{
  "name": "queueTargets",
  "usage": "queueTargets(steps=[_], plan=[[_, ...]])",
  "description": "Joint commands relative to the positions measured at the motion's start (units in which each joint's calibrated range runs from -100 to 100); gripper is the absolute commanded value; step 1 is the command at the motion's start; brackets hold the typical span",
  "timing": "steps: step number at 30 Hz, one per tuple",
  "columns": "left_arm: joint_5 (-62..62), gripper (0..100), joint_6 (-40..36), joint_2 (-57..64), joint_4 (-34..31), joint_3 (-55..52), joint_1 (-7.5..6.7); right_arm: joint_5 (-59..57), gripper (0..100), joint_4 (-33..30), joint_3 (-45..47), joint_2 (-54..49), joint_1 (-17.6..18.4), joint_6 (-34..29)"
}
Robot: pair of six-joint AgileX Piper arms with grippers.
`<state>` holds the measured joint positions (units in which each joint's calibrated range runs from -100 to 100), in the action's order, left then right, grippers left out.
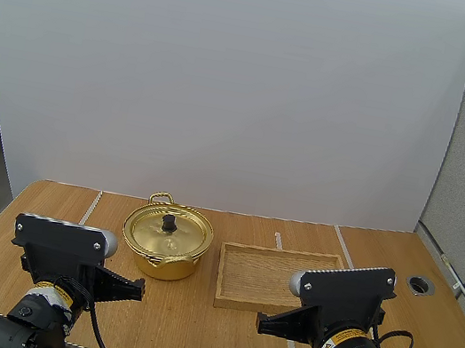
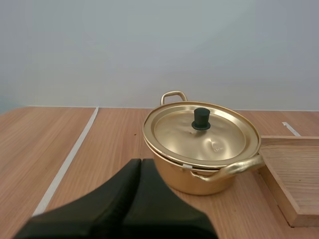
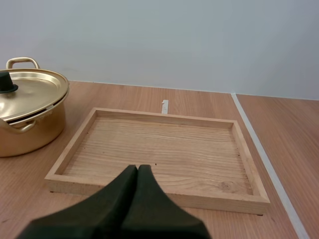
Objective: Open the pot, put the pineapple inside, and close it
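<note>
A gold pot (image 1: 165,243) with two loop handles stands on the table, its gold lid (image 2: 201,133) on top with a black knob (image 2: 201,119). No pineapple shows. My left gripper (image 2: 140,165) is shut on nothing, its fingers together as one dark wedge, low over the table a short way in front of the pot. My right gripper (image 3: 137,171) is also shut on nothing and sits just before the near rim of the wooden tray (image 3: 154,193). In the high view the left gripper (image 1: 139,287) and the right gripper (image 1: 261,321) point forward near the front edge.
The wooden tray (image 1: 228,301) lies right of the pot (image 3: 29,113) and holds nothing. White tape lines (image 2: 70,160) run across the tabletop. A round cable hole (image 1: 420,285) sits at the far right of the table. A white backdrop stands behind.
</note>
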<state>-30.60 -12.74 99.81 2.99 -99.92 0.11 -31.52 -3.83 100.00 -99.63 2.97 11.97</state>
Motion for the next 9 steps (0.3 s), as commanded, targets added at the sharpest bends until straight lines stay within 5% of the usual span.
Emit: queueTargets(steps=[1, 9], plan=[[1.2, 0, -0.3, 0.2, -0.3, -0.1, -0.04, 0.3, 0, 0.2, 0.0, -0.4, -0.3, -0.1], [1.2, 0, -0.3, 0.2, -0.3, -0.1, -0.04, 0.3, 0, 0.5, 0.0, -0.4, -0.3, -0.1]])
